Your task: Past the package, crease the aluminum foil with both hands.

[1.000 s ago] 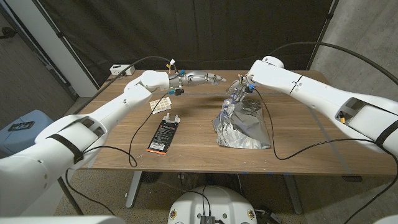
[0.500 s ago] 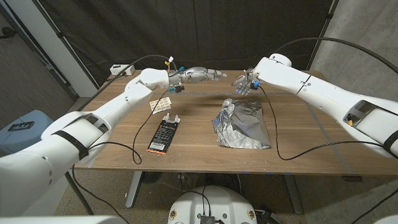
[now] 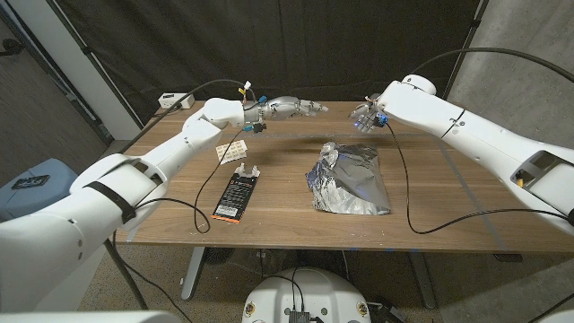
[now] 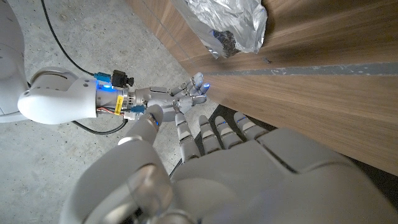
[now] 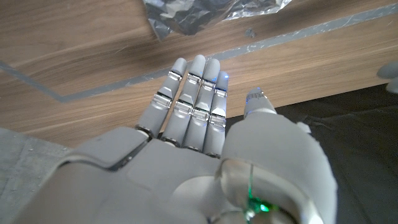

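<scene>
a black package (image 3: 237,196) lies near the front of the wooden worktop (image 3: 278,211), with the crumpled foil (image 3: 350,178) to its right, well apart from it. a small card (image 3: 232,151) lies behind the package. past these, both hands hover over the far part of the worktop: the left hand (image 3: 289,109) reaches out with fingers (image 4: 208,134) extended and holding nothing, and the right hand (image 3: 365,117) is above the far edge beyond the foil, its fingers (image 5: 193,96) straight, close together and empty. a power strip (image 3: 175,101) sits at the far left corner.
</scene>
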You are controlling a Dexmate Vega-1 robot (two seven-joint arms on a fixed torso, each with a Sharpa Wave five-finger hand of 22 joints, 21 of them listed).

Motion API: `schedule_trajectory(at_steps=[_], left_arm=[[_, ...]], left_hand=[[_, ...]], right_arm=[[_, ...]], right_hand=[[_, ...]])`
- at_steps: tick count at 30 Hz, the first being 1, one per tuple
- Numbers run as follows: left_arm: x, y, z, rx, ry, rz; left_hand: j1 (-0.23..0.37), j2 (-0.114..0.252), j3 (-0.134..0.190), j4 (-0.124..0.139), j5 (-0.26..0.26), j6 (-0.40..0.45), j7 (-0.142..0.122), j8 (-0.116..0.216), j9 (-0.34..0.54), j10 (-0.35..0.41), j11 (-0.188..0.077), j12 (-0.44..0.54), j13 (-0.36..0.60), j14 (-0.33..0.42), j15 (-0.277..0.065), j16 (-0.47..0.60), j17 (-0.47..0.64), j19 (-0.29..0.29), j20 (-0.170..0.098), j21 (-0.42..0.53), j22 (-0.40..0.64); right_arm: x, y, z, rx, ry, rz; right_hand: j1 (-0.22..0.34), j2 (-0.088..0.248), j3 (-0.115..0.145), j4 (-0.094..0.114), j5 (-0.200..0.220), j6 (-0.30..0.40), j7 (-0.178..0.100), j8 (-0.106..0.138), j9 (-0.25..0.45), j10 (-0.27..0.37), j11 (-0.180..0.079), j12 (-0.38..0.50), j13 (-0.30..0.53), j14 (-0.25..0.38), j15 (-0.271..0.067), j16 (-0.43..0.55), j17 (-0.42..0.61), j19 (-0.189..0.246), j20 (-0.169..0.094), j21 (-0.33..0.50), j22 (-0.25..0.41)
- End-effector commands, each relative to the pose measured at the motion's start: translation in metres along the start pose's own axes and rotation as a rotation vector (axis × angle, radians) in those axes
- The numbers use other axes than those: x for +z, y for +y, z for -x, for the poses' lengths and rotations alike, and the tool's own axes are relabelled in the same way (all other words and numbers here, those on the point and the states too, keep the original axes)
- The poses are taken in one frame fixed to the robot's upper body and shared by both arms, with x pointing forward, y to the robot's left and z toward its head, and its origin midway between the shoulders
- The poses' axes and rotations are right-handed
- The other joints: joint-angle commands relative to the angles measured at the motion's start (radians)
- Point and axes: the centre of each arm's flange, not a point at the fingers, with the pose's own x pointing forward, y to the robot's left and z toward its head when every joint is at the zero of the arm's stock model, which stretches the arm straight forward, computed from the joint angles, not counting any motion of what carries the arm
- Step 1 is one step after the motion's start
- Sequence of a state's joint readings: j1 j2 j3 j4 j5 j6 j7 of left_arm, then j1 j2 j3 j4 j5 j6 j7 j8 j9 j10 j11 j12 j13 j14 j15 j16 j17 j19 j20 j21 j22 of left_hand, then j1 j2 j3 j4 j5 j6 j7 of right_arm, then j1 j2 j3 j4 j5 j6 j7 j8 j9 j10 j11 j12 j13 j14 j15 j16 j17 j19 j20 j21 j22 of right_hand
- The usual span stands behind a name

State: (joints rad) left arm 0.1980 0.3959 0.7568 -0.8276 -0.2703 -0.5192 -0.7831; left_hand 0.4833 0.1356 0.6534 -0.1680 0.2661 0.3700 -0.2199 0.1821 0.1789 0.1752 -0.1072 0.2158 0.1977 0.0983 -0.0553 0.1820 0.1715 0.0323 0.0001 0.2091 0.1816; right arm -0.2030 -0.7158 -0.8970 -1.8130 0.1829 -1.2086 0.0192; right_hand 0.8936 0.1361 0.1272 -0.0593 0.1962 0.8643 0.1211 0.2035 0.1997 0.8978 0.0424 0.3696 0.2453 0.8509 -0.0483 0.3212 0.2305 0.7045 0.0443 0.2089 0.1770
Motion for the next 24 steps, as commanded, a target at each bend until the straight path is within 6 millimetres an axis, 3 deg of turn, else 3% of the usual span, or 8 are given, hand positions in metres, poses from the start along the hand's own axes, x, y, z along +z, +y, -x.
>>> schedule_trajectory(at_steps=[1,4,8,12,19,24], left_arm=[[-0.007,-0.018,-0.009,-0.094,0.018,-0.036],[-0.006,-0.023,-0.012,-0.116,0.013,-0.048],[-0.006,-0.028,-0.014,-0.142,0.002,-0.073],[-0.009,-0.034,-0.017,-0.167,-0.006,-0.106],[-0.012,-0.046,-0.024,-0.194,-0.011,-0.181],[-0.017,-0.053,-0.028,-0.207,0.019,-0.246]], left_hand=[[0.01,-0.002,0.001,-0.001,-0.001,0.011,0.0,0.007,0.004,0.012,-0.003,0.009,0.004,0.012,-0.002,0.004,0.001,0.009,-0.002,0.005,0.002],[0.011,-0.002,0.001,-0.001,-0.001,0.013,0.0,0.008,0.005,0.009,-0.004,0.007,0.005,0.01,-0.004,0.003,0.001,0.01,-0.002,0.005,0.002],[0.012,-0.002,0.0,-0.001,-0.002,0.015,-0.001,0.008,0.005,0.01,-0.006,0.007,0.005,0.007,-0.006,0.001,0.001,0.01,-0.001,0.005,0.002],[0.013,-0.002,0.0,-0.001,-0.002,0.017,-0.001,0.008,0.005,0.01,-0.006,0.008,0.005,0.005,-0.006,0.001,0.001,0.011,-0.002,0.005,0.002],[0.013,-0.004,-0.002,0.0,-0.003,0.024,0.0,0.01,0.005,0.01,-0.012,0.007,0.005,0.004,-0.009,0.0,0.001,0.013,-0.003,0.005,0.002],[0.01,-0.007,-0.006,0.002,-0.004,0.028,0.0,0.01,0.005,0.01,-0.013,0.007,0.005,0.004,-0.01,0.001,0.002,0.014,-0.003,0.005,0.003]], right_arm=[[-0.029,-0.024,0.015,-0.085,0.044,-0.046],[-0.036,-0.029,0.018,-0.101,0.043,-0.064],[-0.044,-0.035,0.022,-0.126,0.04,-0.084],[-0.051,-0.04,0.024,-0.145,0.043,-0.1],[-0.059,-0.042,0.026,-0.151,0.035,-0.126],[-0.062,-0.043,0.025,-0.149,0.03,-0.14]], right_hand=[[-0.001,0.005,0.004,0.0,0.0,-0.007,-0.006,0.0,0.003,-0.009,0.001,-0.007,0.002,-0.009,-0.001,-0.002,0.004,-0.005,-0.001,-0.001,0.002],[-0.02,0.013,0.001,0.012,-0.002,-0.016,-0.008,-0.002,0.003,-0.016,0.001,-0.012,0.003,-0.018,0.003,-0.007,0.006,-0.008,0.0,-0.002,0.002],[-0.11,0.052,-0.004,0.08,-0.002,-0.036,-0.014,-0.003,0.004,-0.036,-0.001,-0.031,0.005,-0.045,0.003,-0.019,0.016,-0.04,-0.005,-0.01,0.004],[-0.142,0.057,-0.002,0.106,0.0,-0.041,-0.017,-0.002,0.004,-0.047,-0.003,-0.039,0.009,-0.054,0.003,-0.023,0.021,-0.048,-0.01,-0.011,0.004],[-0.165,0.059,0.011,0.128,0.005,-0.044,-0.023,0.001,0.003,-0.045,-0.002,-0.044,0.013,-0.055,0.002,-0.025,0.025,-0.051,-0.011,-0.008,0.004],[-0.167,0.058,0.02,0.131,0.006,-0.044,-0.026,0.003,0.003,-0.045,-0.004,-0.046,0.015,-0.055,0.0,-0.027,0.024,-0.052,-0.012,-0.007,0.004]])
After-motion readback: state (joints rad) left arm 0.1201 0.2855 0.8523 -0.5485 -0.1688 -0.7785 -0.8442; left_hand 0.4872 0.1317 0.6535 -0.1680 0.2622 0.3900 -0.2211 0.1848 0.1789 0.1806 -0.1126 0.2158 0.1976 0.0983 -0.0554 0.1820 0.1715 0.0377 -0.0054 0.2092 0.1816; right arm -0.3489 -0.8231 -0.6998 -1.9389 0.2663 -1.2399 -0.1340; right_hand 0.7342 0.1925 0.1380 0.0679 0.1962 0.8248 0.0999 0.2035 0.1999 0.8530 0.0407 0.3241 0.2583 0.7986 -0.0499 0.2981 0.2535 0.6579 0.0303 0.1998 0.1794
